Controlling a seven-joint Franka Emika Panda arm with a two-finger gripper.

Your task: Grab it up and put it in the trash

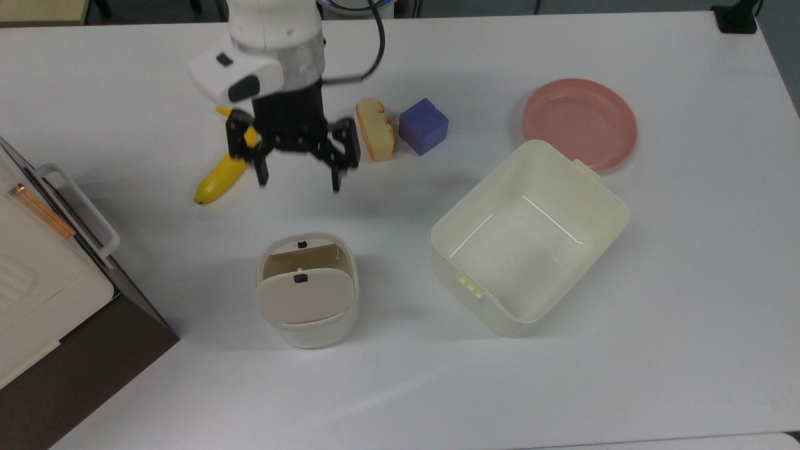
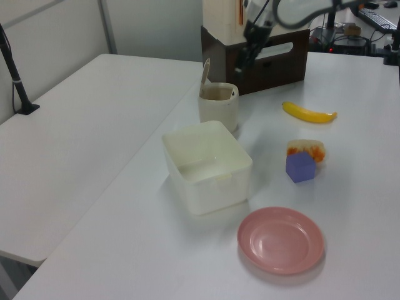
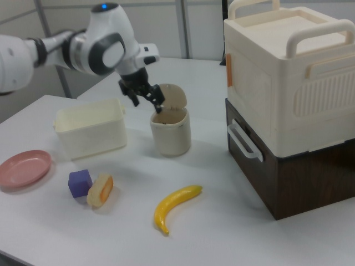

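Note:
The trash is a small cream bin with a beige swing flap, standing near the table's middle in the top view; it shows again as the trash and the trash. The crumpled paper ball is out of view. My gripper hangs open and empty above the table, between the banana and the bread slice, up-frame of the bin in the top view. In the right view my gripper hovers just above the bin's left rim. My gripper sits high over the bin in the left view.
A banana, a bread slice and a purple cube lie behind the gripper in the top view. A large cream tub and a pink plate are at the top view's right. A cream-and-brown appliance fills the top view's lower left.

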